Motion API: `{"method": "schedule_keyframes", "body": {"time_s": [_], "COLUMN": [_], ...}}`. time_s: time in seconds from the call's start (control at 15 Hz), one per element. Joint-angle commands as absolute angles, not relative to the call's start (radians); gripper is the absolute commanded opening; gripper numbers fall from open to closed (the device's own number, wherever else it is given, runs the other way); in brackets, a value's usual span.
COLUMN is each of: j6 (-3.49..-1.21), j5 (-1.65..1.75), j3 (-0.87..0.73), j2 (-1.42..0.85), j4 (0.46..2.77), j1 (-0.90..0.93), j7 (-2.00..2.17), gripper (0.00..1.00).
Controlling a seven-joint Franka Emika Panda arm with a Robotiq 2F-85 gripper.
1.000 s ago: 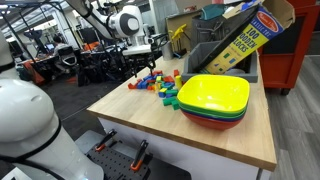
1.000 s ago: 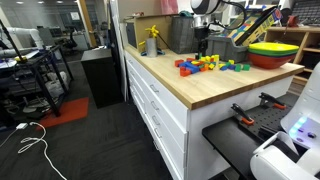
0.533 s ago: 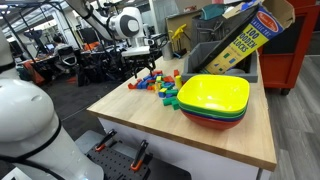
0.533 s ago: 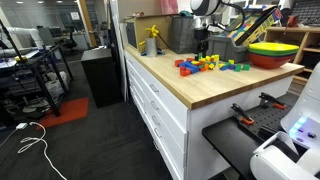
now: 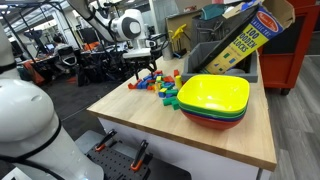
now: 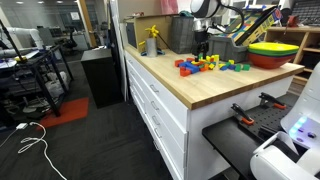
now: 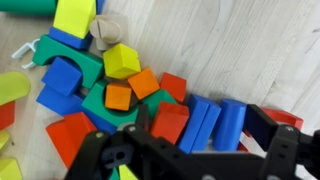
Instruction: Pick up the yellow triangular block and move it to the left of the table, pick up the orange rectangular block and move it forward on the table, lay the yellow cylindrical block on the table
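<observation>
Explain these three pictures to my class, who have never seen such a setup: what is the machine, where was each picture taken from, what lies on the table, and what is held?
The machine is a single robot arm that ends in a two-fingered gripper. Two pictures come from cameras standing outside the robot, at different places around the table. The third comes from a camera on the wrist, looking down past the gripper's black fingers. On the pale wooden table lies a pile of coloured toy blocks. Beside it is a stack of bowls, with a yellow one on top. The gripper hovers over the pile with its fingers spread apart. It holds nothing.
</observation>
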State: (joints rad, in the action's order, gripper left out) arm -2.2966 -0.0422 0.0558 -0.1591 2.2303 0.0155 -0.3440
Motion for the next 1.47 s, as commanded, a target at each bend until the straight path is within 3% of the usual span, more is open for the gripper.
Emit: {"method": "schedule_keyframes", "body": {"time_s": [0.0, 0.6, 1.4], "j6": [-2.316, -2.332, -2.330], "j5": [-0.020, 0.003, -0.011], "j3": [0.048, 0.045, 0.003], "j2": [-0.180, -0.199, -0.091], "j4": [2.212, 2.188, 2.182], "j1": [0.013, 0.008, -0.022], "j7": [-0.308, -0.272, -0.202], "gripper": [0.73, 0.09, 0.08]}}
